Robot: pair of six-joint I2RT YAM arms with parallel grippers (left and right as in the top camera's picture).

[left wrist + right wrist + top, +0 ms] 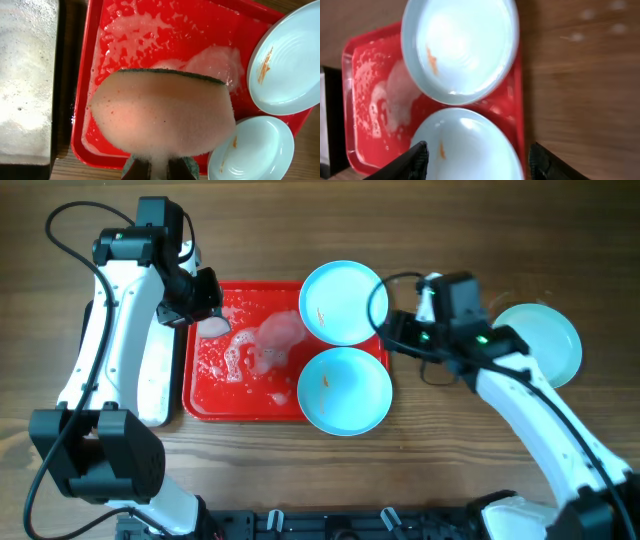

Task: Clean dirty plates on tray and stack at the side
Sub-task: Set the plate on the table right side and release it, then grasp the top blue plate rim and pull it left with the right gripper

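Two stained plates [342, 302] on foamy tray [250, 406]

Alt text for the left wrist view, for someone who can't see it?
A foamy sponge in the left gripper fills the centre, above the sudsy red tray. At right, an upper plate and a lower plate, both pale blue, show orange smears.

White arm links [118, 350], black joints [100, 465], black cables [369, 302]

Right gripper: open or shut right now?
Open. In the right wrist view the right gripper has its fingers spread wide over a plate, gripping nothing.
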